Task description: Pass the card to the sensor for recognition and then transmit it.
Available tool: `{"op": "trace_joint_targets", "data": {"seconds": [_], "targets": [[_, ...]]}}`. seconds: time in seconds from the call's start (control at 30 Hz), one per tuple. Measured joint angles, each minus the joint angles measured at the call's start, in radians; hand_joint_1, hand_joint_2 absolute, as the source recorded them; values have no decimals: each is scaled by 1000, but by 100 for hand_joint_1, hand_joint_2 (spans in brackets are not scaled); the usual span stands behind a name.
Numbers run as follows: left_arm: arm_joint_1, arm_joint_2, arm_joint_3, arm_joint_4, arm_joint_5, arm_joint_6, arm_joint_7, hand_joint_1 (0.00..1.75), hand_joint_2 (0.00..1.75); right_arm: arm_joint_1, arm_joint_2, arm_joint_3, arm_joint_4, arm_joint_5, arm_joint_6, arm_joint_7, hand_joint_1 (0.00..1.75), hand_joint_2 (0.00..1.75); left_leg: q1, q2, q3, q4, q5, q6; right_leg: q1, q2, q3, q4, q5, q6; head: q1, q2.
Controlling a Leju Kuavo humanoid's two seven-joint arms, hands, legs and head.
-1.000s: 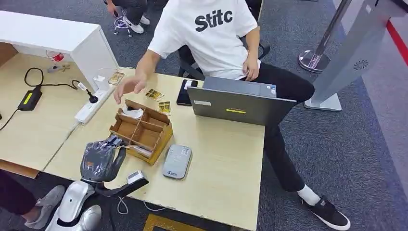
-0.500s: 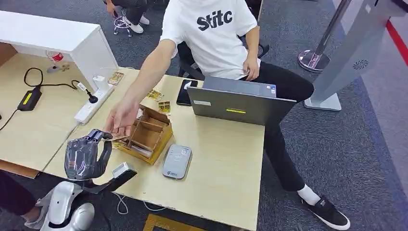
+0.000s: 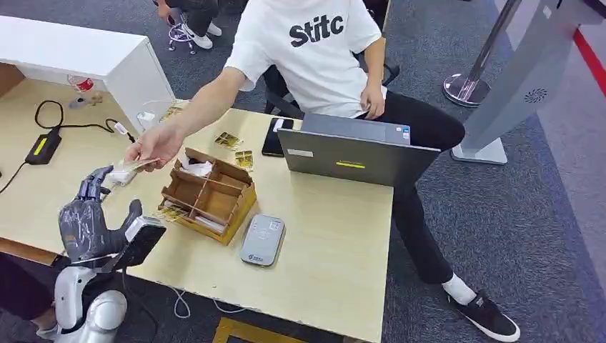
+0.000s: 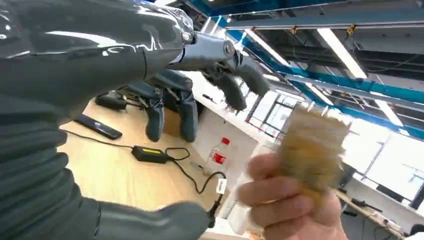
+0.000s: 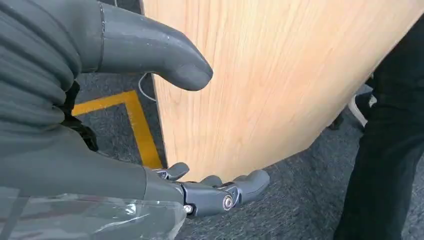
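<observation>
Above the near-left corner of the table, the left hand is raised with its fingers spread apart and holds nothing. The card is pinched in the person's hand, which reaches across from the far side of the table. In the head view the card lies just beyond the robot's fingertips, forward and slightly to the right of the left hand, close to it but apart. The left wrist view shows the card as a blurred golden rectangle standing roughly upright above the person's fingers, facing the open palm; its exact long axis cannot be fixed through the blur.

The right hand hangs below the table edge, fingers loosely spread and empty, so the left hand is clearly the nearer one.

The sensor, a grey flat reader, lies on the table to the right of the wooden organiser box, well apart from the card.
</observation>
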Motion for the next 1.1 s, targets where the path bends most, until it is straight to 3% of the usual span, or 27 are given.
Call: {"op": "trace_joint_targets", "data": {"seconds": [0.33,0.4,0.47,0.6,0.67,0.77,0.87,0.97,1.1], "targets": [[0,-11,20,0,20,3,-5,0,175,-2,-3,-11,11,-6,2,8,0,175,0,0,0,0,0,0,0,0,0,0,0,0,0,0],[0,-14,30,0,65,10,-36,0,175,-3,-3,-19,16,-21,11,22,0,175,0,0,0,0,0,0,0,0,0,0,0,0,0,0],[1,-24,48,0,135,47,-105,0,175,-2,-6,-27,23,-30,10,37,0,175,0,0,0,0,0,0,0,0,0,0,0,0,0,0],[16,-63,96,-22,289,97,-246,0,175,4,-19,-52,45,-27,-60,74,0,175,0,0,-1,0,0,0,0,0,0,0,0,0,0,0],[31,-84,123,-43,351,93,-280,0,175,9,-25,-64,56,-18,-111,95,0,175,0,0,-1,0,0,0,0,0,0,0,0,0,1,0],[58,-105,171,-69,405,66,-306,0,175,19,-32,-65,71,60,-244,114,0,175,0,0,-1,0,0,0,0,0,0,-1,0,0,0,0],[85,-131,213,-77,513,-26,-328,0,175,24,-35,-64,89,85,-281,137,0,175,0,0,-1,0,0,0,0,0,-1,-1,0,0,1,0],[109,-176,261,-75,662,-211,-336,0,175,25,-35,-64,105,92,-314,163,0,175,0,0,-1,0,0,0,0,0,-1,-1,0,0,0,0],[119,-259,364,13,711,-504,-375,0,175,25,-35,-65,121,103,-351,195,0,175,0,0,-1,0,0,0,0,0,0,-1,0,0,0,0]]}}
